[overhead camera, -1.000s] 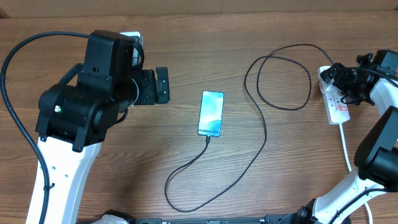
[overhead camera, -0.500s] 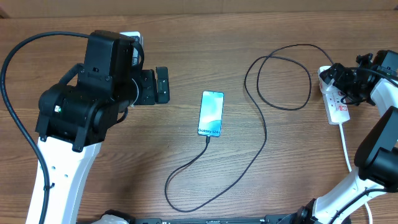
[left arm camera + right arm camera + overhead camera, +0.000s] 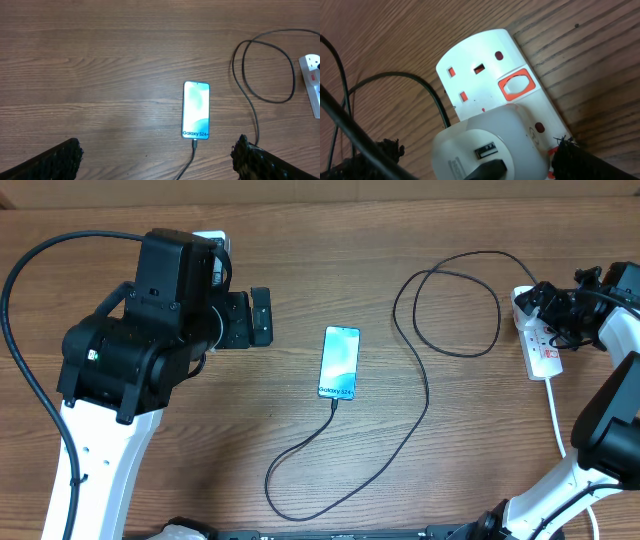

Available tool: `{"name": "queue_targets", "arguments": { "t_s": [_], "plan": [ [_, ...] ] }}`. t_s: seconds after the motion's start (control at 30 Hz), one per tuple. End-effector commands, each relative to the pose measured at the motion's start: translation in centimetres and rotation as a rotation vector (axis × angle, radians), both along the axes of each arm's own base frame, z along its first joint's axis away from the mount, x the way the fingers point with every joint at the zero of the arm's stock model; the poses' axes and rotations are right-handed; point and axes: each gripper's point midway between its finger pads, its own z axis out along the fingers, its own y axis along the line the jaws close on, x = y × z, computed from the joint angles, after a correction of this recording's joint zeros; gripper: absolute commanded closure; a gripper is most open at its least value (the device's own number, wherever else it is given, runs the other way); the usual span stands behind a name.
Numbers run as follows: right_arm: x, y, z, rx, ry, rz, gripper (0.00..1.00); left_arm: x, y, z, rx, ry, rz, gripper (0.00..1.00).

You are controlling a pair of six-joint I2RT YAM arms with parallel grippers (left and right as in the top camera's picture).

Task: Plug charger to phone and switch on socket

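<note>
Looking at the phone (image 3: 340, 363) from overhead, it lies flat mid-table with its screen lit, and the charger (image 3: 427, 390) cable's small connector seems to be seated in its bottom end already. So I'd say the plug-in half is done and we're on the switch step.

Right gripper (image 3: 552, 315) hangs right over the socket (image 3: 545, 360) strip at the far right of the table, jaws spread wide, nothing in them. Its wrist view shows a white adapter (image 3: 485, 140) sitting in the strip with the black lead going into it. A red rocker switch (image 3: 516, 86) sits just beside that, next to an empty outlet. There's another sliver of red by one finger, mostly hidden, so I can't tell which rocker feeds the adapter.

Next move needs one fingertip brought down on the correct rocker and a firm press, without shoving the strip around.

Left gripper (image 3: 256, 318) is spread open too, empty, parked well left of the phone.
</note>
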Motion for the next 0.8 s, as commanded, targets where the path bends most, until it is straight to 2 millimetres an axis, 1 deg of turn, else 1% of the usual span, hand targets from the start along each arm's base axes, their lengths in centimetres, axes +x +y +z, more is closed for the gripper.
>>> {"name": "queue_targets", "arguments": {
  "t_s": [0.0,0.53,0.6,0.77],
  "plan": [
    [0.0,2.4,0.0,0.101,-0.011,0.048,0.00,0.3,0.3,0.0,0.021,-0.006,-0.002,0.00],
    [-0.1,2.8,-0.1,0.122,-0.005,0.053,0.00,0.3,0.3,0.0,0.021,-0.006,-0.002,0.00],
    [-0.1,2.4,-0.2,0.101,0.000,0.044,0.00,0.3,0.3,0.0,0.021,-0.006,-0.001,0.00],
    [0.6,0.7,-0.2,-0.003,-0.022,0.035,0.00,0.3,0.3,0.0,0.021,-0.006,-0.002,0.00]
  ]
}}
